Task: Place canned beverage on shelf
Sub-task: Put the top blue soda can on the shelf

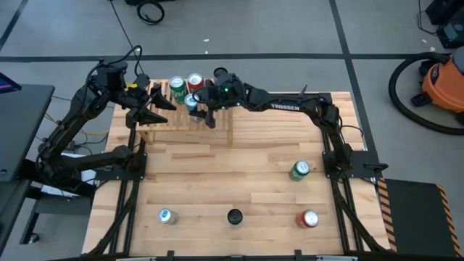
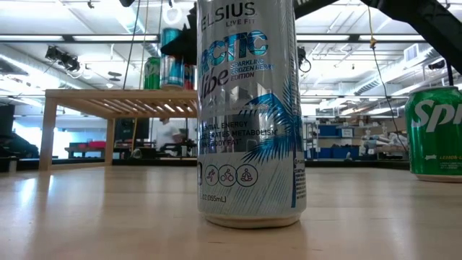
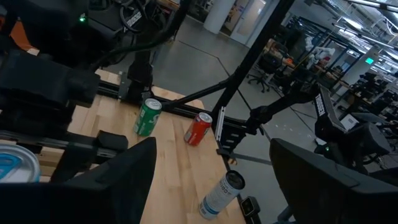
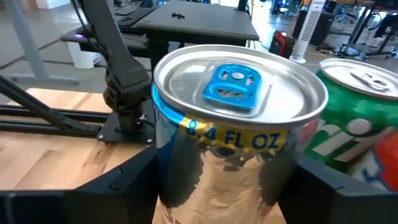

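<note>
A pale wooden counter stands on a grey floor, with an open workshop of desks and racks behind it. At its far edge sits the shelf, already carrying a green can and a red can. The right gripper reaches across from the right with its arm stretched long, its jaws narrowly parted on either side of a silver blue-tabbed can upright on the shelf beside the green one. The left gripper hovers at the shelf's left end, jaws wide open, holding nothing.
</note>
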### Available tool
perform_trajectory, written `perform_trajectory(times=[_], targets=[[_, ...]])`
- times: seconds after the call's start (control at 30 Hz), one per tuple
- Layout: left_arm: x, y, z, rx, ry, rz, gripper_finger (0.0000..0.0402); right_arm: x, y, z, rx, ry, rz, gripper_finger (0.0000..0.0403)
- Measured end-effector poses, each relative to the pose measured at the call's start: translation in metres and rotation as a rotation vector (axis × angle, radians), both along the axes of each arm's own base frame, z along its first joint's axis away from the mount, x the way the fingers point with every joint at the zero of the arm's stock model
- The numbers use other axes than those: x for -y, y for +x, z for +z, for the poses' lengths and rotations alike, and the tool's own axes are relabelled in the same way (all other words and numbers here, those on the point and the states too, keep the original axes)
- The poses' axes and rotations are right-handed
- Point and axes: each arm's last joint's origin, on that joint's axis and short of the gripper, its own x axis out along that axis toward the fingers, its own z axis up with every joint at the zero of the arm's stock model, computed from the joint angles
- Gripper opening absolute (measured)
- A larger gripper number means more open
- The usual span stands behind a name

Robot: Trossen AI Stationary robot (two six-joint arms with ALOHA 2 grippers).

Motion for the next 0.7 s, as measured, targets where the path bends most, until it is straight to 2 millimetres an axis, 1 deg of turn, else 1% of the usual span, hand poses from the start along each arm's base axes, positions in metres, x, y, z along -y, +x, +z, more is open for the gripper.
perform_trajectory(times=[0.27,0.47,0.7], targets=[[0.0,0.0,0.0,0.0,0.0,0.0,0.0314,-0.001,0.0,0.002,0.01,-0.003,0.007,0.0295],[0.0,0.0,0.0,0.0,0.0,0.001,0.0314,0.001,0.005,-0.008,0.007,0.002,0.018,0.0299],[0.0,0.0,0.0,0.0,0.001,0.002,0.0314,0.002,0.006,-0.009,0.013,-0.003,-0.006,0.03]])
